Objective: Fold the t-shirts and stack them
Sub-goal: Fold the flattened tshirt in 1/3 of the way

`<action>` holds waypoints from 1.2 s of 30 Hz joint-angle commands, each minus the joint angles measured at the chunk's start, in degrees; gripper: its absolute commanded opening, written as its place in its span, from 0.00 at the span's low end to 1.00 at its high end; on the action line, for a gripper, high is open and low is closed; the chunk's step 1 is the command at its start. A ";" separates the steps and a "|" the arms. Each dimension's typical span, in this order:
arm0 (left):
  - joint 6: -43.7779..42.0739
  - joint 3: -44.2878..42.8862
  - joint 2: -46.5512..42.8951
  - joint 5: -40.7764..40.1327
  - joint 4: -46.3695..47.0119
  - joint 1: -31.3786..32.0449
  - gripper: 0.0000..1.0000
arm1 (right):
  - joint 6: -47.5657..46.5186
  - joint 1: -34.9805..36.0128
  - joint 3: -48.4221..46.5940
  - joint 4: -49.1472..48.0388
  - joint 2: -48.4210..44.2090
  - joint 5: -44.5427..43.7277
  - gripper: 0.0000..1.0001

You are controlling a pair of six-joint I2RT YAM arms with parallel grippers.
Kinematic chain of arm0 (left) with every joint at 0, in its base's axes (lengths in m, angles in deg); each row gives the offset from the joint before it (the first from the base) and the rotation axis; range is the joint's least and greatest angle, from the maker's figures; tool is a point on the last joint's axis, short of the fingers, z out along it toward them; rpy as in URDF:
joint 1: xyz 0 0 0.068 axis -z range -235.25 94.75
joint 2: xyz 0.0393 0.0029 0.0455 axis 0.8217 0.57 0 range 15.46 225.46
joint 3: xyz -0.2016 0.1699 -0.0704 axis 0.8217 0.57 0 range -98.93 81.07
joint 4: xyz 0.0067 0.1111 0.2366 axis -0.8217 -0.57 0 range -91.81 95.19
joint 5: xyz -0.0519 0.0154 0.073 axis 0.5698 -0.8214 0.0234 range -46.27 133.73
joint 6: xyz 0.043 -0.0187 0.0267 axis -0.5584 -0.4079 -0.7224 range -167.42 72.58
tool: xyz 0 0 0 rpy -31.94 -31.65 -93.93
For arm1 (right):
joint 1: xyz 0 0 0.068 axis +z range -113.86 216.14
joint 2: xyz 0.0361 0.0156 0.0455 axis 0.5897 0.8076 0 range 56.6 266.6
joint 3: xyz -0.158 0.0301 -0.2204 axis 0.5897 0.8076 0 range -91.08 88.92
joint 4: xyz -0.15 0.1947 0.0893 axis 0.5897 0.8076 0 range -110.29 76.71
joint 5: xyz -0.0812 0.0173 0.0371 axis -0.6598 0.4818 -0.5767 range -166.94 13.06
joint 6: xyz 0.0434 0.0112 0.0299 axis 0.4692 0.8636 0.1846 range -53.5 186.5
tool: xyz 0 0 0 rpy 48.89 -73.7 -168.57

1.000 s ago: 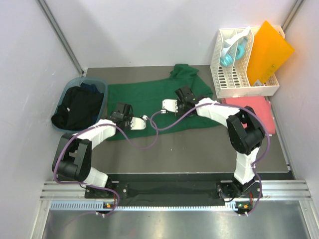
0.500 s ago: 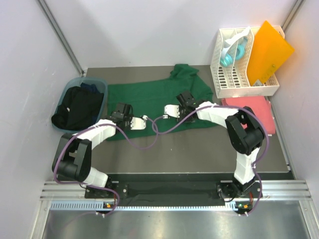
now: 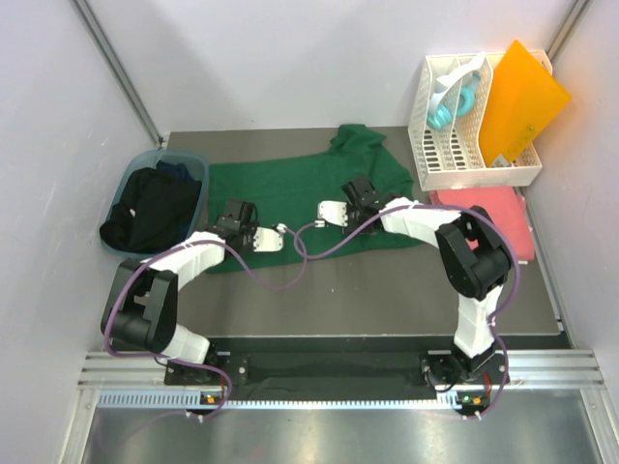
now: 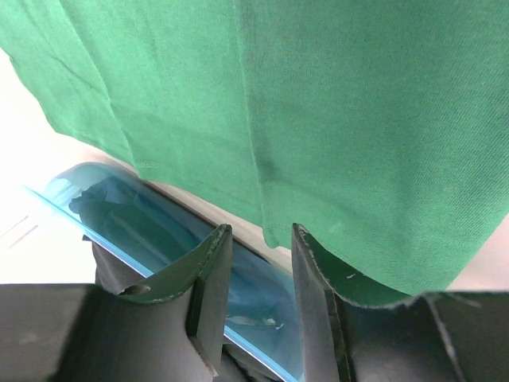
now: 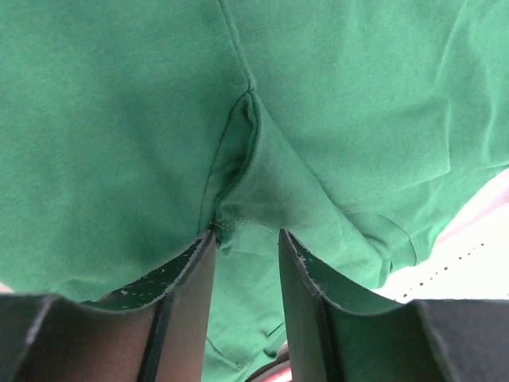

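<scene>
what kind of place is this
Probably a lab robot cell: plain white walls enclose a grey tabletop, two black-and-white robot arms bolt to a silver metal rail, a dark green cloth t-shirt lies spread.

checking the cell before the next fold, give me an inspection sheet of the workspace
surface: grey table, no damage seen
job's things: green t-shirt spread mid-table, bunched at back right; coral pink shirt in front of the rack; dark shirts in blue basket at left
clutter: white rack and orange sheet, back right
hands: left hand at the shirt's near hem, right hand at a sleeve seam, jaws apart
cables: purple cable loops over the table
surroundings: white walls
</scene>
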 commanded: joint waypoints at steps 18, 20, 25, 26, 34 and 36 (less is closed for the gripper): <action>-0.22 -1.33 -1.54 -0.19 1.45 0.22 0.41 | 0.52 -0.75 -4.00 -0.24 0.96 -1.21 0.09; -0.31 -1.33 -1.54 -0.19 1.54 0.22 0.41 | 0.96 -0.66 -3.30 0.56 0.70 -0.41 0.21; -0.31 -1.15 -1.72 -0.27 1.37 0.22 0.41 | 2.36 -0.22 -0.84 -0.05 -0.44 0.82 0.47; -0.31 -1.15 -1.72 -0.27 1.28 0.22 0.41 | 2.54 -0.22 -0.31 -0.57 -0.44 0.74 0.47; -0.66 -2.38 -1.19 -0.36 1.01 0.22 0.41 | 3.25 -0.57 0.04 -2.60 1.67 -0.14 0.46; -0.92 -2.47 -1.10 -0.36 1.10 0.22 0.41 | 3.42 -0.57 0.04 -3.13 2.37 -0.40 0.42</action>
